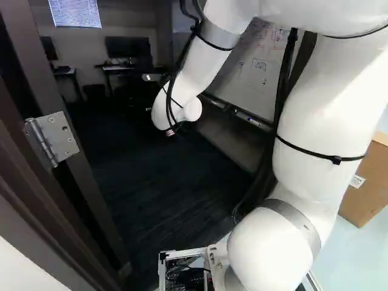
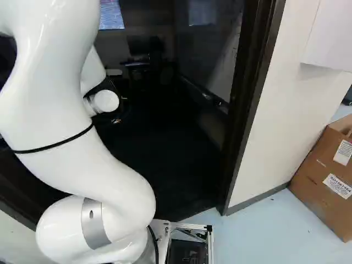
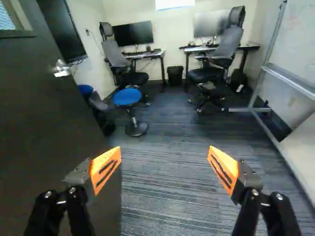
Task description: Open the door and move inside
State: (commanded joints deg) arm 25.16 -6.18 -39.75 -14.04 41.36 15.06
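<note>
While left base shows hinge (image 1: 59, 138), wrist shows door (image 3: 44, 132).

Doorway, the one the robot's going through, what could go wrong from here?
The base could clip the door frame, whose foot looks close to its corner. The open hand might catch the door, since one finger overlaps it in the wrist view. Further in, the blue stool stands ahead and could get bumped.
</note>
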